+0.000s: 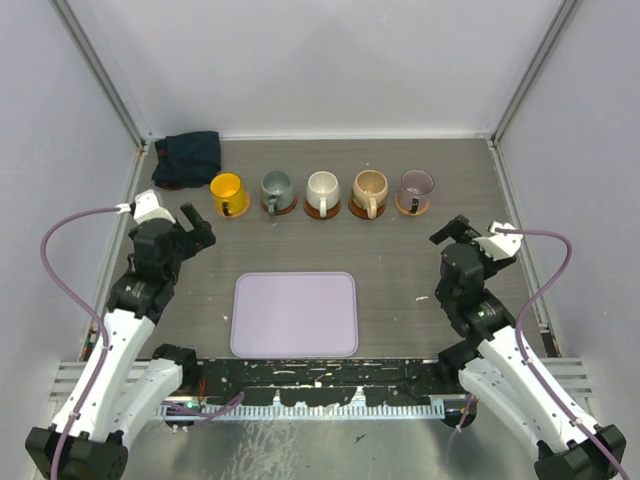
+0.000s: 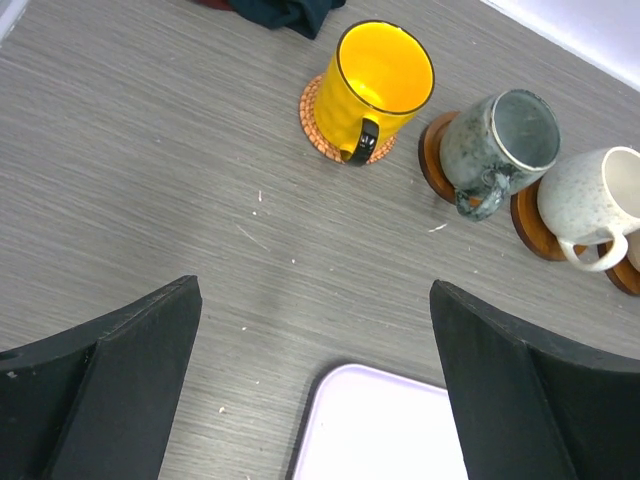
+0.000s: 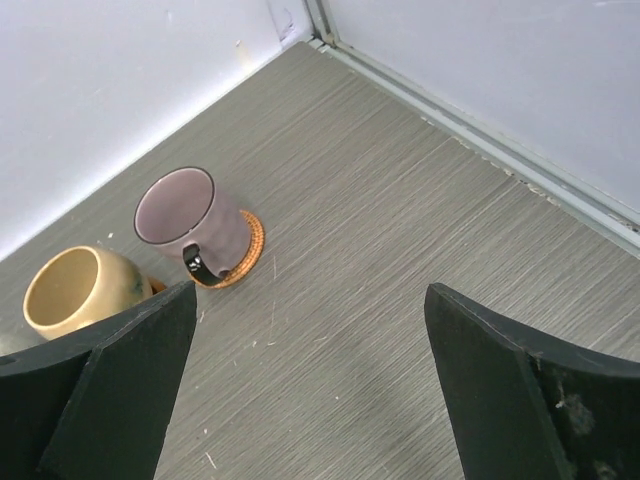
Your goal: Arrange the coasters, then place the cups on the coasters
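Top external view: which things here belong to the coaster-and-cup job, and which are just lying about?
Belongs to the job: yellow mug, grey-green mug, white mug, tan mug, purple-grey mug, and the coasters, one under each mug.

Just lying about: lavender tray, with nothing on it; dark cloth, bundled in the far left corner.

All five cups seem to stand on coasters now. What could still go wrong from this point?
The open left pincer hangs near the glossy yellow mug; a careless swing might knock it over.
The grey-green glazed mug and the white speckled mug stand close together; adjusting one could bump the other.
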Tool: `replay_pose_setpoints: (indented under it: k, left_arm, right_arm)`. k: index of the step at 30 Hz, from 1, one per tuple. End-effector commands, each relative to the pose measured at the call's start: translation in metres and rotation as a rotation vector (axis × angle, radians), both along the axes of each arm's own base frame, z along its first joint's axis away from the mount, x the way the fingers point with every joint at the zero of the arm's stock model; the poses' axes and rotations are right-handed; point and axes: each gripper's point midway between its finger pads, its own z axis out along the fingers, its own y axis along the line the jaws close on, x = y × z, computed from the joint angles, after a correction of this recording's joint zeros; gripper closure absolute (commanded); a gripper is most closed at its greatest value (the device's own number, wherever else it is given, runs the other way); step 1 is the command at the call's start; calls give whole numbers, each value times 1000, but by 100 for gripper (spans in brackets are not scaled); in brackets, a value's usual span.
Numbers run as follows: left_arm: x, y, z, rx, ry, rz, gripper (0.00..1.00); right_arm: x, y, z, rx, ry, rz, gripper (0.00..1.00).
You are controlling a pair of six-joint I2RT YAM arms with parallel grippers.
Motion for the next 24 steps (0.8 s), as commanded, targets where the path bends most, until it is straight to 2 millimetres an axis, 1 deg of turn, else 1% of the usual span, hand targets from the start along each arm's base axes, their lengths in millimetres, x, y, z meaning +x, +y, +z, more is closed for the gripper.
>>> replay_pose_setpoints:
  k: [1, 11, 18, 24]
  left_arm:
    - [-4, -2, 17, -42, -105, -10, 2]
    - [-31, 20, 40, -21, -181, 75, 2]
    - [-46, 30, 42, -16, -236, 115, 2]
    - [-48, 34, 41, -16, -242, 134, 2]
  right_arm:
    - [-10, -15, 5, 12, -38, -90, 0]
    - [-19, -26, 6, 24, -61, -152, 0]
    - [-24, -29, 6, 31, -75, -157, 0]
    - [-24, -28, 6, 33, -75, -152, 0]
